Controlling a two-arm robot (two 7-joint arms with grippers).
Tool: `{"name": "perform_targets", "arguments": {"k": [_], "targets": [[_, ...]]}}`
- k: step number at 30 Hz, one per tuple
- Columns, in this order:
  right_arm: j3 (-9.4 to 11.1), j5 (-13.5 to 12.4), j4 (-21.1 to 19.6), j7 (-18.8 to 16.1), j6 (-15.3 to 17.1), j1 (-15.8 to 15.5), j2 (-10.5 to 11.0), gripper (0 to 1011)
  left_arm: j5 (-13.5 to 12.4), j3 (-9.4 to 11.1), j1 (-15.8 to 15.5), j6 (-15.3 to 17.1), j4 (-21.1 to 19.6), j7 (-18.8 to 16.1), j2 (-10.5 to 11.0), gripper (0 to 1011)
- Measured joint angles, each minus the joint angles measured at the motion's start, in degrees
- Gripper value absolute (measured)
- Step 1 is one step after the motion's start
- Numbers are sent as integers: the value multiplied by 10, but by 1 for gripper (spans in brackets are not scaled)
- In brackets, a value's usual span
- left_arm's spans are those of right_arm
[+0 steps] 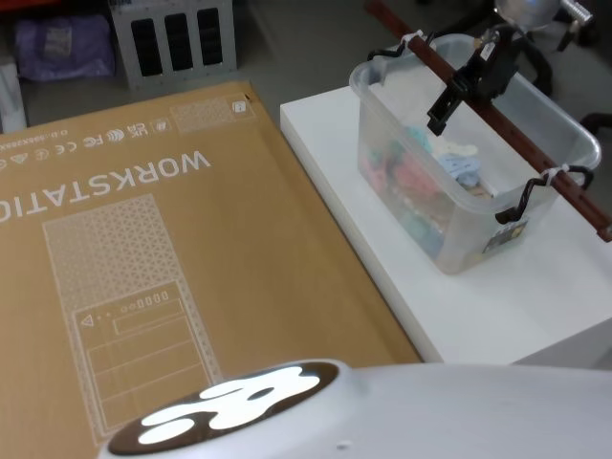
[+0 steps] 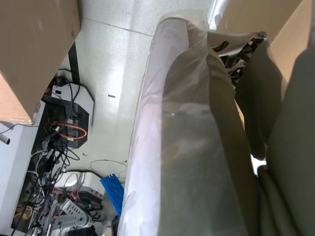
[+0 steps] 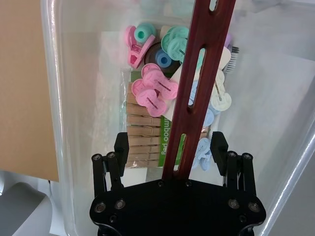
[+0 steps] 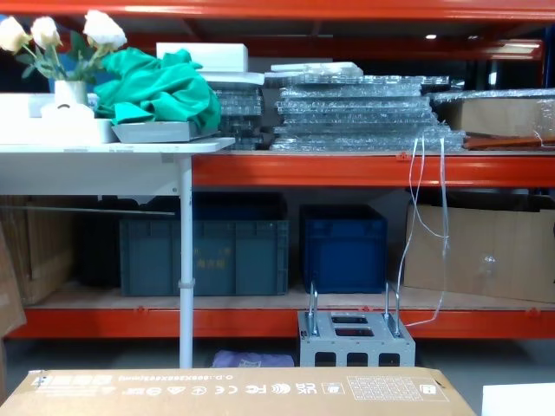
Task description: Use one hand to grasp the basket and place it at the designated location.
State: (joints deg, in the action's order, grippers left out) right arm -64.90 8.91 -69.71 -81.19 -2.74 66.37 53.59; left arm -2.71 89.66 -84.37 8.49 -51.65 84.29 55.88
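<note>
The basket (image 1: 497, 239) stands on a white table (image 1: 497, 316), contents inside; its long wooden handle (image 1: 535, 158) runs lengthwise over the open top, tied at each end w/ white zip ties and black hooks, and both ends stick out past the basket's short walls.

R gripper (image 3: 170, 147) is above the basket, nearer its far end, pointing down at the handle; fingers (image 3: 121, 147) are spread, one each side of the bar, w/ a gap on both sides; not pinching anything.

Edges and room: a strip of bare table lies along the basket's left wall up to the table's long edge; a wider bare patch lies on the side of the basket nearest the robot; on the basket's right the table margin looks narrow; the near handle tip reaches out furthest on that side.

Around: a big flat cardboard box (image 1: 239, 268) lies left of the basket, just beside the table's long edge; can't tell if they touch; it is the closest thing on that side. Further off, beyond the basket's far-left corner, a grey metal box (image 1: 177, 38) sits on the floor, w/ a purple bag (image 1: 53, 43) further left of it.

Inside the basket, under the handle: pink clips (image 3: 152, 86), other pastel clips, and a pack of wooden pegs (image 3: 142, 137).
</note>
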Motion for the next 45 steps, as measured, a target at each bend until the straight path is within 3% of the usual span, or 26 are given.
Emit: {"name": "perform_targets", "arguments": {"k": [12, 20, 32, 38, 45], "targets": [[0, 0, -2, 2, 1, 0, 1, 998, 0, 0, 0, 0, 0, 0, 0, 0], [0, 0, -2, 2, 1, 0, 2, 833, 0, 0, 0, 0, 0, 0, 0, 0], [0, 0, -3, 3, 1, 1, 2, 408, 0, 0, 0, 0, 0, 0, 0, 0], [0, -1, -3, 3, 1, 0, 2, 244, 0, 0, 0, 0, 0, 0, 0, 0], [0, -1, -3, 3, 1, 1, 2, 232, 0, 0, 0, 0, 0, 0, 0, 0]]}}
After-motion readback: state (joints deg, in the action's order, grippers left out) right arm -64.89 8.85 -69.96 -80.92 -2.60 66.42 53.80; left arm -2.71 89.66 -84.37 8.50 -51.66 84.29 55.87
